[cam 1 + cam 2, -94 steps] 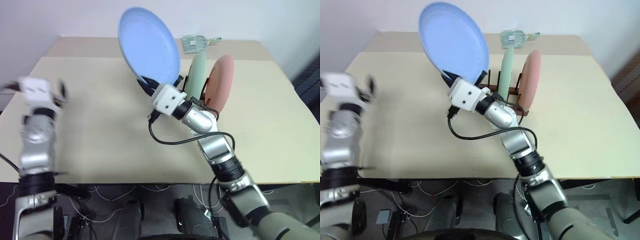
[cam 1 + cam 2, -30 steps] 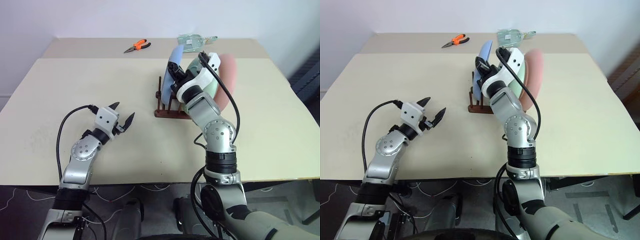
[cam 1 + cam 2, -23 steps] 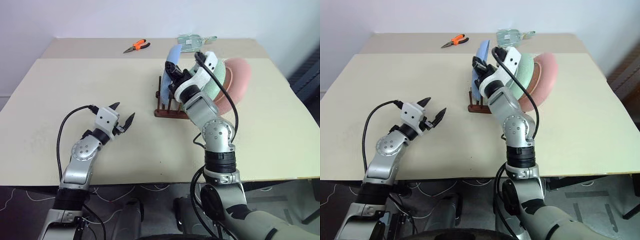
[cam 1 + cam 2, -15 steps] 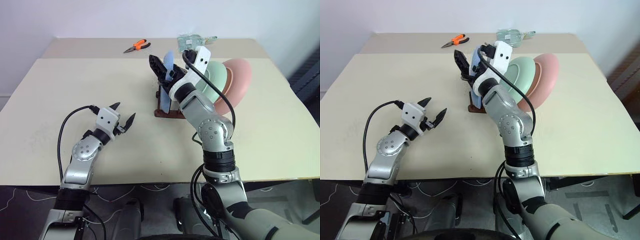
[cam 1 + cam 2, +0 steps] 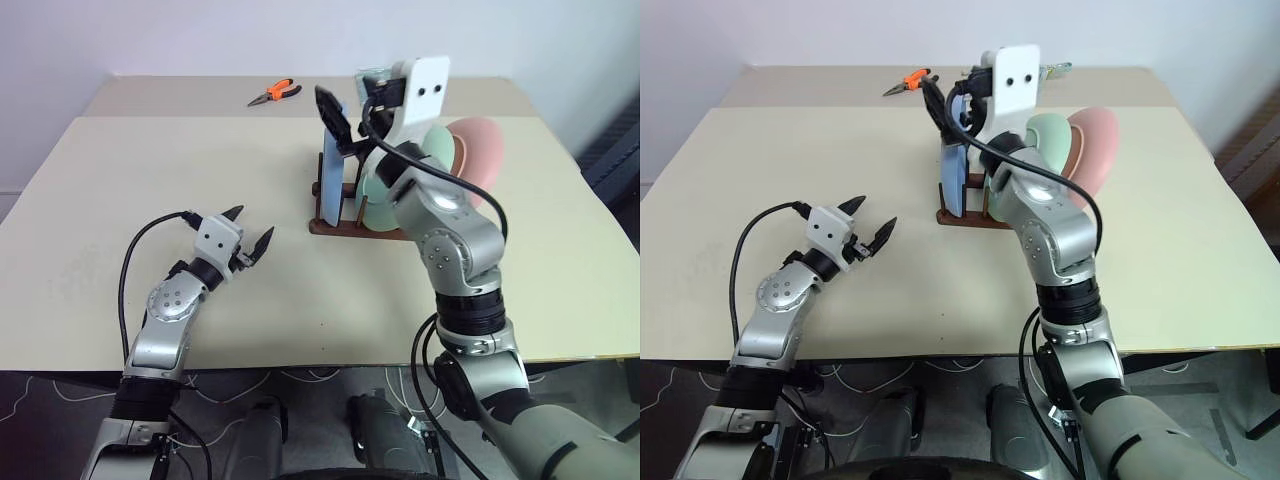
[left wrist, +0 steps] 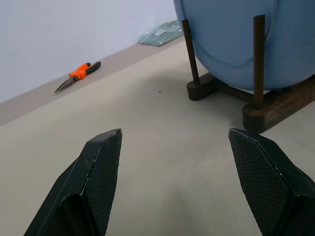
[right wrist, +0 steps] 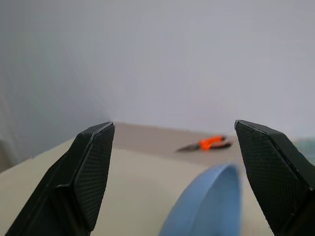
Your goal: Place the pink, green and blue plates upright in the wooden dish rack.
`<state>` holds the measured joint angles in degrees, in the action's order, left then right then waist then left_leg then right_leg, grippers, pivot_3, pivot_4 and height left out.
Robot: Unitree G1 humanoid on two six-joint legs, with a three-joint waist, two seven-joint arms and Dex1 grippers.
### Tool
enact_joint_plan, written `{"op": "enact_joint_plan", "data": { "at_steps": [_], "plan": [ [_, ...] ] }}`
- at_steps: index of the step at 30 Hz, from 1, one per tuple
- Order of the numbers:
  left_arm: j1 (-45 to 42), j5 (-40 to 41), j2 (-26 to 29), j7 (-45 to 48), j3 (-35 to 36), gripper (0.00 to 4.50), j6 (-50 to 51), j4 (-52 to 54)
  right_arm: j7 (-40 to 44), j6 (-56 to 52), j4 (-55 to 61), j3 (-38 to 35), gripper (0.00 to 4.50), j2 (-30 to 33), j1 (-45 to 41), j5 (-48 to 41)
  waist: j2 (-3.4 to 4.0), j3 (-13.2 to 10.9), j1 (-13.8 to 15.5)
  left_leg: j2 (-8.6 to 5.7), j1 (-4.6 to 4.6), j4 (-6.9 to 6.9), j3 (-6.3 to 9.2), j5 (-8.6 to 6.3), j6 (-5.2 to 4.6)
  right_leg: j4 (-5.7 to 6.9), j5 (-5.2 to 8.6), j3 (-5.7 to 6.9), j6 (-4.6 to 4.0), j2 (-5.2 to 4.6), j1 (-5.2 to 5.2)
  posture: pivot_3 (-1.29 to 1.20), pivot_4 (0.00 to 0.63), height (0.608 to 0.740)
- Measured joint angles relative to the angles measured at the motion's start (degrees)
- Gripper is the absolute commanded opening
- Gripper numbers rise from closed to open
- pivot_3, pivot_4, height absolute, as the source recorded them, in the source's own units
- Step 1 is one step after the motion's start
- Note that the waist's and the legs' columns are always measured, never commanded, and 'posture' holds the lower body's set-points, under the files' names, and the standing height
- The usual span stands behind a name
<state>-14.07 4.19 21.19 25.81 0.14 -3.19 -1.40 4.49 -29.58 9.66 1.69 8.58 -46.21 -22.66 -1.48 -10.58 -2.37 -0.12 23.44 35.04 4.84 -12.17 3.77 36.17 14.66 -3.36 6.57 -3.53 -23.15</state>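
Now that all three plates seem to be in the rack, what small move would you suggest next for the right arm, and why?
Probably draw the right gripper up and back from the rack. Its jaws are open and empty above the blue plate, which stands between the dowels; the green plate and pink plate are racked too.

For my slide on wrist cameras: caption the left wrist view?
Open left hand faces the blue plate standing in the wooden dish rack, orange pliers beyond.

Upper centre of the frame, the blue plate (image 5: 331,165), green plate (image 5: 432,150) and pink plate (image 5: 481,152) stand on edge in the dark wooden dish rack (image 5: 345,224).
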Motion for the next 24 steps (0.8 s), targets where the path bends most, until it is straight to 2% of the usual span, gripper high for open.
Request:
{"op": "enact_joint_plan", "data": {
  "at_steps": [3,7,9,14,17,20,24],
  "plan": [
    [-0.5,0.1,-0.2,0.8,-0.9,3.55,0.0,0.1,5.0,0.4,3.4,-0.1,2.08,7.7,1.9,1.9,0.0,0.0,0.4,-0.02,0.04,0.0,0.0,0.0,0.0,-0.09,0.01,0.0,0.0,-0.02,0.03,0.0,0.15,0.74],
    [-1.6,1.2,-0.3,3.9,-2.0,3.55,0.7,0.9,17.9,1.3,13.0,-2.6,0.05,22.1,11.7,0.3,0.0,0.0,1.2,-0.03,0.08,0.0,-0.01,-0.04,-0.07,-0.16,0.04,0.0,0.04,-0.04,0.04,0.0,0.15,0.74],
    [-1.9,2.7,-0.1,6.2,-2.4,3.55,1.7,2.1,24.1,0.3,17.7,-5.9,0.05,29.2,18.3,-2.0,0.03,0.0,1.5,-0.03,0.08,0.01,-0.02,-0.05,-0.08,-0.16,0.08,0.0,-0.02,-0.05,0.06,0.0,0.15,0.74],
    [-2.6,7.0,0.1,13.2,-4.8,3.55,5.6,3.6,30.9,-3.7,26.1,-12.2,0.05,38.8,31.4,-4.9,0.06,0.0,1.3,0.02,0.0,0.09,-0.07,-0.05,-0.08,-0.16,0.19,-0.03,-0.2,-0.01,0.11,0.0,0.15,0.74],
    [-2.5,9.9,0.5,17.1,-6.1,3.55,9.2,5.1,31.3,-4.5,26.2,-12.1,0.05,41.1,36.3,-1.9,0.07,0.0,1.3,0.02,0.0,0.15,-0.13,-0.05,-0.08,-0.17,0.24,-0.06,-0.29,-0.02,0.12,0.0,0.15,0.74],
    [-2.5,11.4,1.3,19.9,-6.8,3.55,11.6,6.8,30.2,-4.4,25.8,-10.6,0.05,42.2,37.0,2.7,0.06,0.0,1.4,0.02,0.0,0.15,-0.14,-0.05,-0.08,-0.17,0.24,-0.08,-0.29,-0.02,0.11,0.0,0.15,0.74],
    [-2.5,11.5,1.1,20.8,-8.0,3.55,12.6,7.5,26.8,-2.2,18.9,-3.8,0.05,41.4,35.2,11.6,0.06,0.0,1.5,0.0,0.01,0.17,-0.16,-0.05,-0.08,-0.24,0.24,-0.09,-0.29,-0.04,0.14,0.0,0.15,0.74]
  ]
}}
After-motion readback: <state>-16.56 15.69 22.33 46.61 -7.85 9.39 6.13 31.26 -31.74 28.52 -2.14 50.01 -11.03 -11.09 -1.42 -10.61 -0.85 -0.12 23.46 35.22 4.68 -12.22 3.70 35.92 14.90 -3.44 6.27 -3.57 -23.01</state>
